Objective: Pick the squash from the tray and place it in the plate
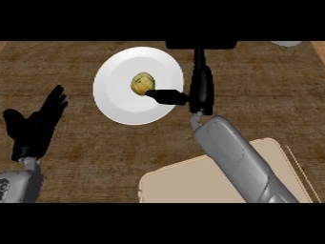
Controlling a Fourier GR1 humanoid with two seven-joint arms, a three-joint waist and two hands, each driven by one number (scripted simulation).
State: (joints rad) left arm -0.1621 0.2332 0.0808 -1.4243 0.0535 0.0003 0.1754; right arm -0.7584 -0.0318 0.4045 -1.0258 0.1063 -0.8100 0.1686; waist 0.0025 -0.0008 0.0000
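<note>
**Squash (142, 83) sat on plate (123, 108); letting go was the step in hand**

In the head view, the yellow-green squash lay near the middle of the white plate, at about 11 o'clock from the tan tray (179, 183). The right hand (200, 88) stood at the plate's 3 o'clock rim, its fingers straight toward 12 o'clock and holding nothing, with only the thumb tip touching the squash. The placing looked all but finished. The next move seemed to call for drawing the thumb clear without rolling the squash. The left hand (35, 126) rested open at 9 o'clock, fingers up.
</note>
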